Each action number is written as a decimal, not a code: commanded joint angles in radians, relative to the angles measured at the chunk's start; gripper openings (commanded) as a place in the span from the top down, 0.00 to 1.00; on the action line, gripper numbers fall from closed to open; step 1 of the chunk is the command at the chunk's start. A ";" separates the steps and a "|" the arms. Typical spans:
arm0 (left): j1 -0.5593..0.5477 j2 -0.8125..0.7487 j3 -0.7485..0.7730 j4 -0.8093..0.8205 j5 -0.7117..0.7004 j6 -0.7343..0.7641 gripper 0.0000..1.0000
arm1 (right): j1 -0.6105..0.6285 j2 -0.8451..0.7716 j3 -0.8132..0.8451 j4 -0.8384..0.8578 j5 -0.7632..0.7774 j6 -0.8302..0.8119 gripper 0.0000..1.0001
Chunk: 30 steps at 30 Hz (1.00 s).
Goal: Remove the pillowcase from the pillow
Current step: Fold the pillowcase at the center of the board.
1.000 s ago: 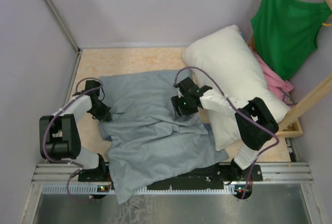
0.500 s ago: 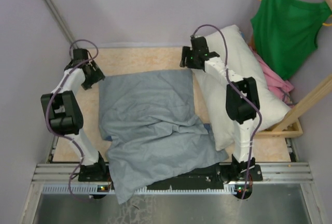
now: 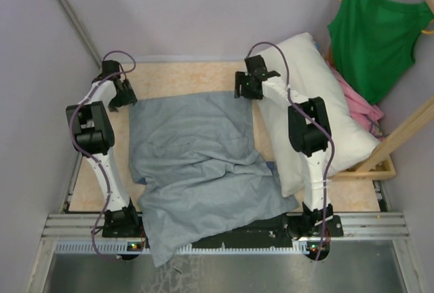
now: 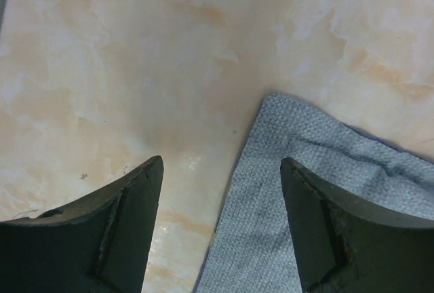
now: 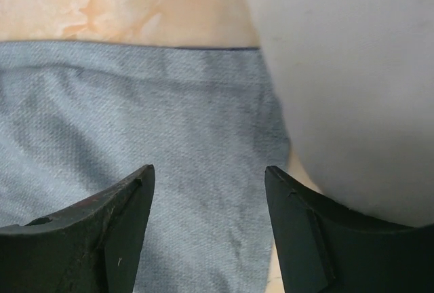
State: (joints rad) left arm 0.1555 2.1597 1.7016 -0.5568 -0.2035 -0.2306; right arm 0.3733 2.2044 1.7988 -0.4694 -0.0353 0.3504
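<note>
Left pincer (image 4: 220,171) hangs open and empty over the far left corner of the pillowcase (image 3: 196,164), its jaws spread with the cloth's tip lying flat on the worktop (image 3: 176,76) below them. Across the cloth, the right pincer (image 5: 208,174) is likewise open and holds nothing, poised above the far right corner, just beside the pillow (image 3: 319,103). The pillowcase lies spread, pale face up and still rumpled through the middle, its near end spilling over the front rail between the arm bases. The bare white pillow rests to the right, well out of the sack, its left flank touching the cloth's right edge, with a green tank top (image 3: 376,28) and a pink garment (image 3: 363,106) behind it. By the look of things the stripping itself is done and this is the approach: both pincers are about to close on the cloth's far corners. A second ago the two pincers sat nearer, the left on the cloth's left edge, the right on its middle; since then they have travelled to the far corners, and the far edge now lies a little straighter.
</note>
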 commanded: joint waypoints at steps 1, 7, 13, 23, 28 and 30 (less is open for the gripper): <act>0.010 0.020 0.009 0.014 0.031 0.057 0.26 | -0.079 0.008 0.001 0.018 0.086 -0.010 0.33; 0.003 0.020 -0.031 0.041 -0.004 0.102 0.24 | -0.145 0.029 -0.003 0.027 0.148 -0.029 0.29; -0.035 0.070 -0.024 0.060 -0.067 0.132 0.11 | -0.104 0.061 0.036 0.010 0.173 -0.073 0.24; -0.055 -0.045 -0.109 0.154 0.050 0.109 0.01 | -0.046 0.193 0.193 -0.104 0.309 -0.128 0.23; -0.055 -0.099 -0.107 0.153 0.030 0.116 0.00 | -0.041 0.281 0.283 -0.172 0.325 -0.129 0.35; -0.055 -0.107 -0.094 0.143 0.025 0.120 0.00 | -0.027 0.302 0.305 -0.192 0.331 -0.137 0.36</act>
State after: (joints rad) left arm 0.1062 2.1181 1.5898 -0.4179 -0.1822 -0.1226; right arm 0.3523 2.4199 2.0579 -0.5846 0.2195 0.2535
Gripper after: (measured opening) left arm 0.998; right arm 0.650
